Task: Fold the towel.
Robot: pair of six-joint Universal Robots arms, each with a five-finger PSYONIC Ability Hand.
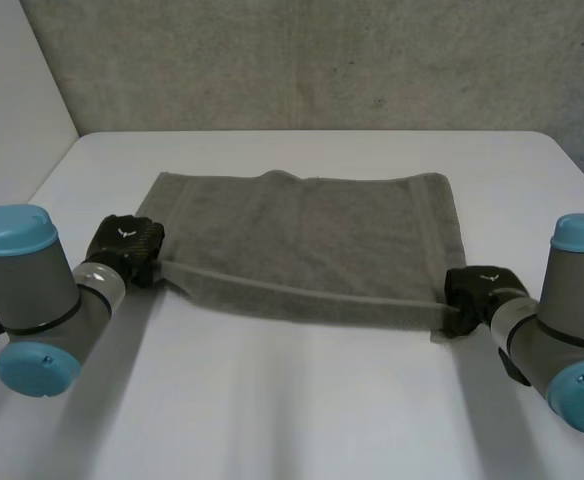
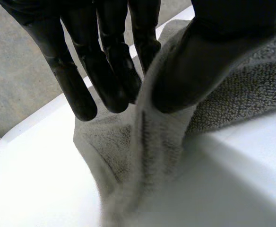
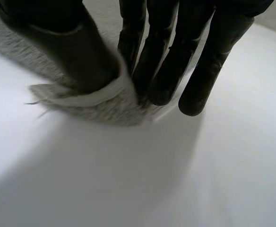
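A grey towel [image 1: 307, 240] lies spread across the middle of the white table [image 1: 302, 400], its near edge slightly raised between my two hands. My left hand [image 1: 124, 250] is at the towel's near left corner. In the left wrist view its thumb [image 2: 199, 66] and fingers [image 2: 114, 71] pinch the towel [image 2: 152, 142] between them. My right hand [image 1: 477, 290] is at the near right corner. In the right wrist view its thumb [image 3: 76, 56] and fingers [image 3: 161, 66] pinch the towel corner [image 3: 100, 101] against the table.
A grey textured wall [image 1: 302, 60] rises behind the table's far edge. Bare white table stretches in front of the towel and on both sides of it.
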